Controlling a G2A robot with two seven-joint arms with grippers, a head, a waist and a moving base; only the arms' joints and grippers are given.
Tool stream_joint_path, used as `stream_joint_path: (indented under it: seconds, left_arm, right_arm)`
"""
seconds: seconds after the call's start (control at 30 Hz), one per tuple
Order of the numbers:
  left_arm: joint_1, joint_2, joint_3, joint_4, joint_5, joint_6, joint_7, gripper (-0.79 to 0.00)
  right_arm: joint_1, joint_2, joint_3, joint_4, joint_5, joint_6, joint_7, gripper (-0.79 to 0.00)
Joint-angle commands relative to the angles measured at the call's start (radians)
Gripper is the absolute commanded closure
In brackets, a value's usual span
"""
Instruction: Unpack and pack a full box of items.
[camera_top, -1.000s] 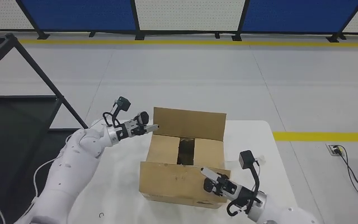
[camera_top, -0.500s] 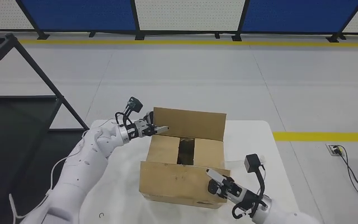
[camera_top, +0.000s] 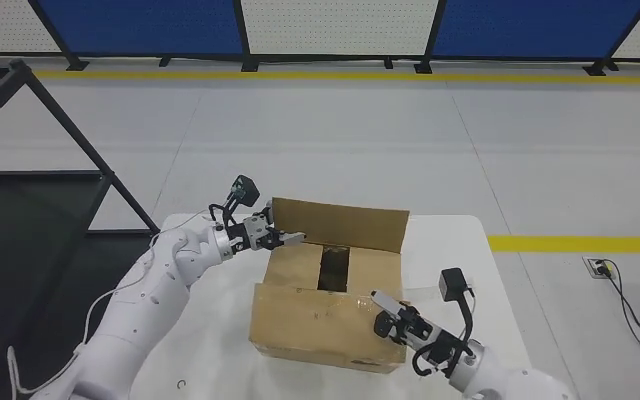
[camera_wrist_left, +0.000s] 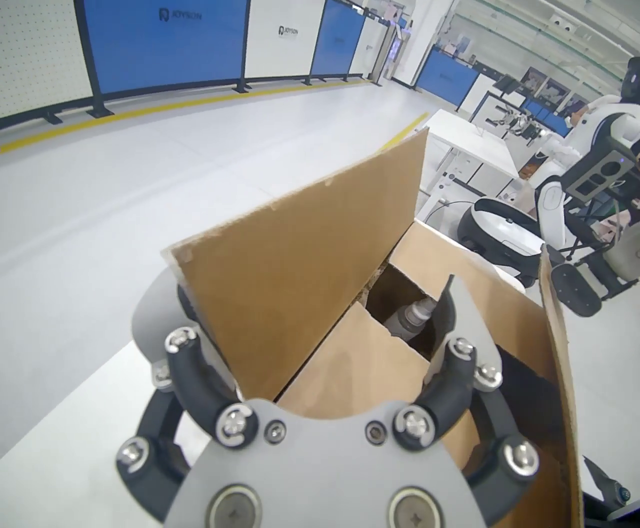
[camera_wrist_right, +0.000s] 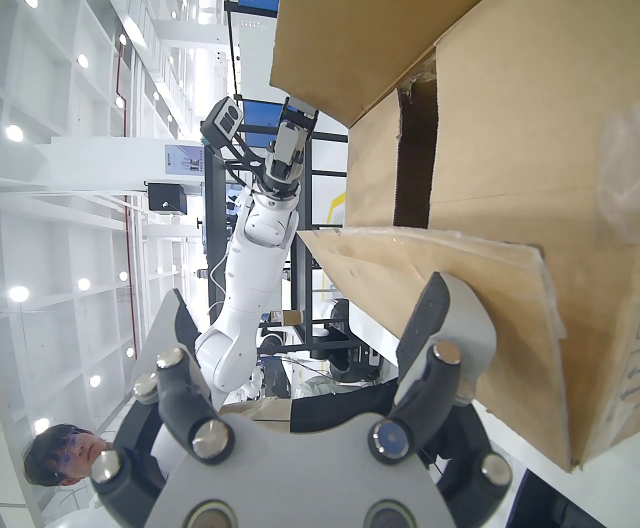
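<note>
A brown cardboard box (camera_top: 310, 325) stands in the middle of the white table (camera_top: 450, 250). Its far flap (camera_top: 340, 220) is upright and its near flap (camera_top: 320, 300) leans inward. The two inner flaps lie flat with a dark gap (camera_top: 335, 268) between them, and a grey item (camera_wrist_left: 410, 317) shows through that gap. My left gripper (camera_top: 280, 237) (camera_wrist_left: 310, 300) is open at the far left corner, its fingers either side of the far flap's (camera_wrist_left: 310, 260) end. My right gripper (camera_top: 384, 312) (camera_wrist_right: 305, 310) is open at the near flap's (camera_wrist_right: 450, 270) right end, one finger (camera_wrist_right: 440, 315) against it.
A black metal frame (camera_top: 70, 150) stands off the table's left side. A thin cable (camera_top: 110, 295) hangs by the left arm. Bare table surface lies left and right of the box. The other arm (camera_wrist_right: 260, 235) shows beyond the box in the right wrist view.
My left gripper has moved right, up to the far flap's left end. My right gripper has shifted slightly right and farther back along the near flap. The box has stayed put.
</note>
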Motion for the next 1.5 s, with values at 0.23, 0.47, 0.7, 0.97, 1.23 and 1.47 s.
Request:
stream_joint_path:
  seconds: [0.23,0.47,0.7,0.97,1.23,1.47]
  left_arm:
    - [0.038,0.078,0.082,-0.113,0.069,0.0,0.175,-0.785]
    - [0.059,0.153,0.157,-0.219,0.11,0.0,0.265,-0.785]
    - [0.068,0.232,0.243,-0.337,0.151,0.0,0.364,-0.785]
    - [0.03,0.33,0.385,-0.464,-0.059,0.0,0.39,-0.785]
    - [0.0,0.373,0.456,-0.538,-0.221,0.0,0.333,-0.785]
    - [0.0,0.373,0.456,-0.538,-0.221,0.0,0.333,-0.785]
  right_arm:
    - [0.028,-0.002,-0.026,0.023,-0.017,0.031,-0.057,-0.785]
    - [0.064,-0.006,-0.054,0.064,-0.02,0.075,-0.104,-0.785]
    - [0.084,-0.008,-0.073,0.082,-0.016,0.074,-0.118,-0.785]
    - [0.092,-0.01,-0.091,0.097,-0.018,0.078,-0.132,-0.785]
    - [0.095,-0.01,-0.095,0.104,-0.018,0.08,-0.133,-0.785]
    - [0.095,-0.01,-0.095,0.104,-0.018,0.08,-0.133,-0.785]
